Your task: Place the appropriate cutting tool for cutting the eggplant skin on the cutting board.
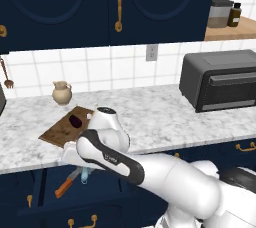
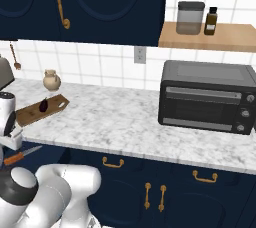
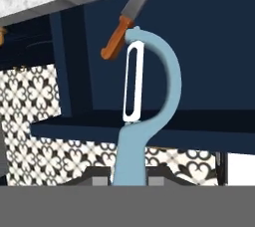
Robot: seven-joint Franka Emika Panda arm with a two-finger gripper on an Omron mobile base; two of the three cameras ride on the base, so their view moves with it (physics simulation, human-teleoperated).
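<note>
My gripper [image 3: 128,178] is shut on the light-blue handle of the peeler [image 3: 133,144], whose pale looped head stands up in the middle of the hand view. From the left base view the peeler [image 1: 85,174] hangs under my hand, below the counter's front edge. The orange-handled knife [image 3: 115,42] lies just beyond it, also lower than the counter [image 1: 64,188]. Up on the counter sits the brown cutting board [image 1: 59,131] with the dark eggplant [image 1: 75,120] on it. The right base view has the board [image 2: 35,113] and eggplant [image 2: 44,105] at its left.
A beige jug [image 1: 61,92] stands behind the board by the tiled wall. A dark toaster oven [image 1: 220,79] occupies the counter's right end. Navy cabinet fronts with brass handles [image 2: 113,162] run under the marble counter [image 1: 165,117]. A patterned floor shows in the hand view.
</note>
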